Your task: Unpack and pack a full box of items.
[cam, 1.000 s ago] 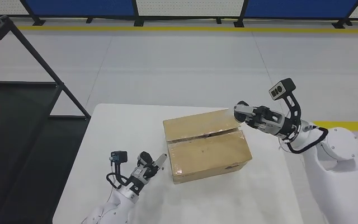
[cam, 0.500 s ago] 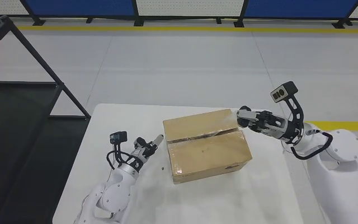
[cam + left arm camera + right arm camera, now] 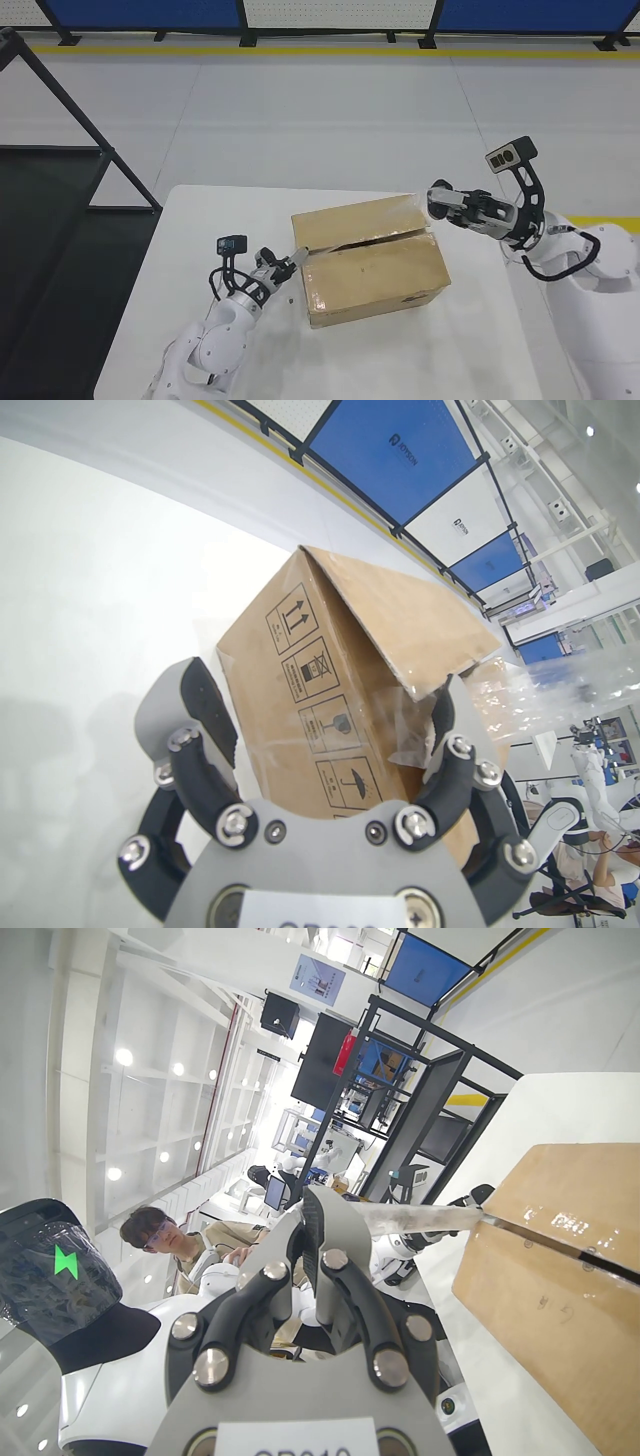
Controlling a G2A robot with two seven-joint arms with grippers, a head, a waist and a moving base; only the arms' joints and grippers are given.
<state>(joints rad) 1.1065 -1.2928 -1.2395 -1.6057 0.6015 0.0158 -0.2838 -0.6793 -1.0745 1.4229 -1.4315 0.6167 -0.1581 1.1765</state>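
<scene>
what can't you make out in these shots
1. Contents of the box: in the top view its closed top hides them, and the seam is a thin dark slit.
2. Whether the left tool touches the box: in the left wrist view one fingertip sits behind the box's lifted corner and crumpled clear tape.
3. Where the tape ends inside the right tool: in the right wrist view its shut fingers cover it.

One cardboard box [image 3: 368, 262], one tape strip [image 3: 415, 1219], one table [image 3: 200, 225], two grippers [image 3: 292, 262] [image 3: 434, 196]
</scene>
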